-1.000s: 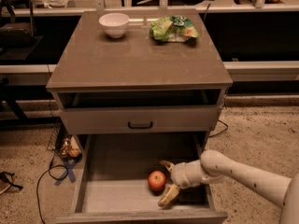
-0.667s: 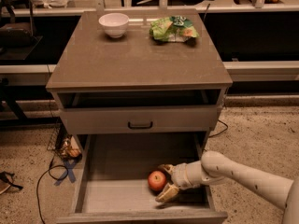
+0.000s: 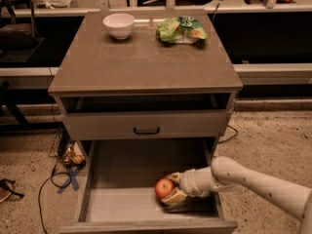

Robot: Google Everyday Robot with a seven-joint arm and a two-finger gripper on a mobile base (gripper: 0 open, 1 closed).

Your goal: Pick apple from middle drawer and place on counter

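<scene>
Apple (image 3: 164, 188) sits on the floor of the middle drawer (image 3: 122, 172), toward its front right, unmoved from a second ago. The change is in the gripper (image 3: 171, 187), which reaches in from the right. Its jaws, spread wider before, have narrowed around the apple's right side but still look parted rather than clamped. The grasp appears to be starting, and the lift to the counter (image 3: 141, 62) remains.

White bowl (image 3: 119, 24), green snack bag (image 3: 181, 29)

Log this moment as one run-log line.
tool: in open middle drawer, at apple | apple: in drawer, front right | counter: bowl and snack bag at back
</scene>
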